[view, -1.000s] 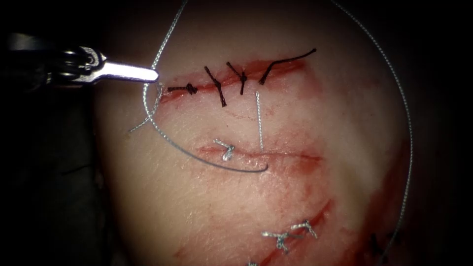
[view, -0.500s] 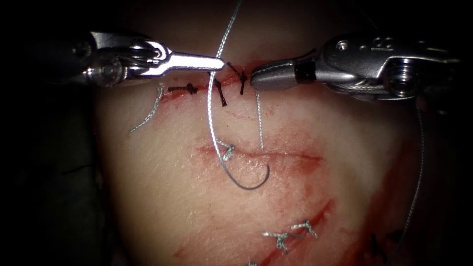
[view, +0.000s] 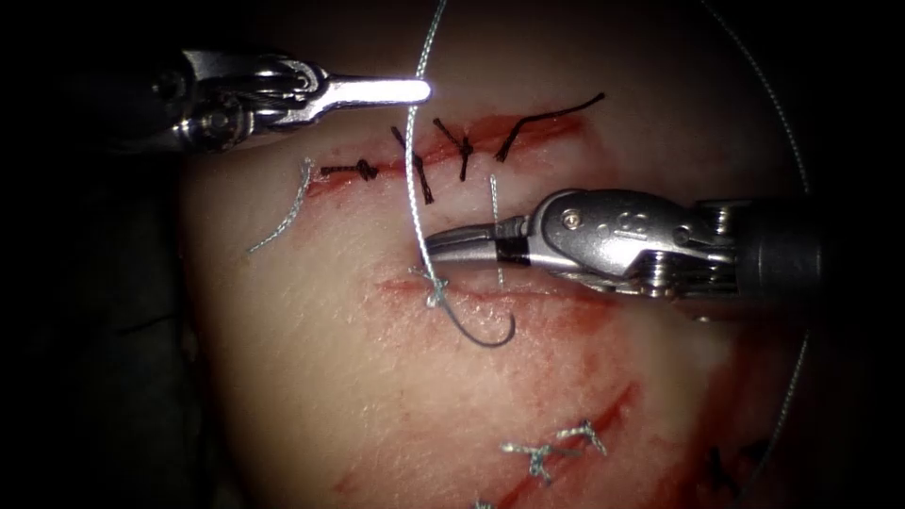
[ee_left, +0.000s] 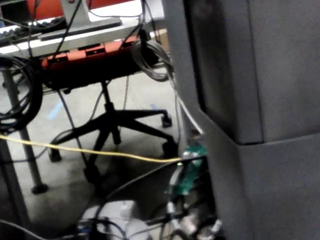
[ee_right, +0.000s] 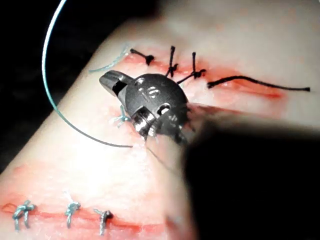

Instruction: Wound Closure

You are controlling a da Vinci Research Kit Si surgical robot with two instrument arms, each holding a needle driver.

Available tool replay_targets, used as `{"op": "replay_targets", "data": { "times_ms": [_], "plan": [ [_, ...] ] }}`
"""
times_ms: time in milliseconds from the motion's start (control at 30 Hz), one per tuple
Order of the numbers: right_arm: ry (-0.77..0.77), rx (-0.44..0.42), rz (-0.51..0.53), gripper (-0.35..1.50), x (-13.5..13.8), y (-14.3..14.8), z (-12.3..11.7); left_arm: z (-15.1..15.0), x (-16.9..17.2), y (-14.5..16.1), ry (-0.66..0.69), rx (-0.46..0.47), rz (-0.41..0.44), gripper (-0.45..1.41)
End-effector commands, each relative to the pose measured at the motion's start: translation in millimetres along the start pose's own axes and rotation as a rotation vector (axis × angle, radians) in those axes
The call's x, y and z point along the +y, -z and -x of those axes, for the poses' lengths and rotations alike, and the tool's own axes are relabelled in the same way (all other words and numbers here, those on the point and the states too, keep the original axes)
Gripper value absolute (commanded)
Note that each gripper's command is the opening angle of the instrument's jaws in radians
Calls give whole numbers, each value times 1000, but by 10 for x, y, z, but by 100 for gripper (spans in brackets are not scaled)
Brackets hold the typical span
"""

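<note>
Where the thread (view: 412,188) meets the tissue (view: 311,396), it runs past a pale knot (view: 434,290) at the left end of the cut (view: 556,300). From there it leads into a small dark curve (view: 481,339) below the cut line, and the curve's far end touches the surface just under the cut. That dark curve is the needle on this strand.

From the knot the thread climbs almost straight to my left gripper (view: 421,90), which is clenched on it at the very tip. That arm reaches in level from the left, its jaws pointing right, above the row of black stitches (view: 419,170).

My right gripper (view: 428,242) comes in level from the right and lies low over the tissue, just above the cut. Its jaws are narrowly parted and grasp nothing — the tip sits just beside the rising thread. A short pale thread end (view: 494,198) stands behind the jaws.

Seen from the right wrist, the same tool (ee_right: 111,81) points up and left, past the black stitches, with the thread (ee_right: 47,90) arcing wide beside it. Red fluid (view: 584,330) stains the tissue around the cut — another loose pale end (view: 283,212) lies well to the left.
</note>
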Motion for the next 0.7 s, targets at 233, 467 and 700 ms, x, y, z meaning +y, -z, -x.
{"op": "replay_targets", "data": {
  "times_ms": [233, 467, 700],
  "plan": [
    [-6, 129, -48, -35, -16, -32, -6, 14, -43, -16, -192, 62, -67, -45],
    [36, 171, 144, -35, -11, -34, -6, 44, -88, -9, -300, 48, -194, -45],
    [47, 140, 356, -35, -6, -29, -10, 67, -101, -1, -283, -14, -375, -45]
  ]
}}
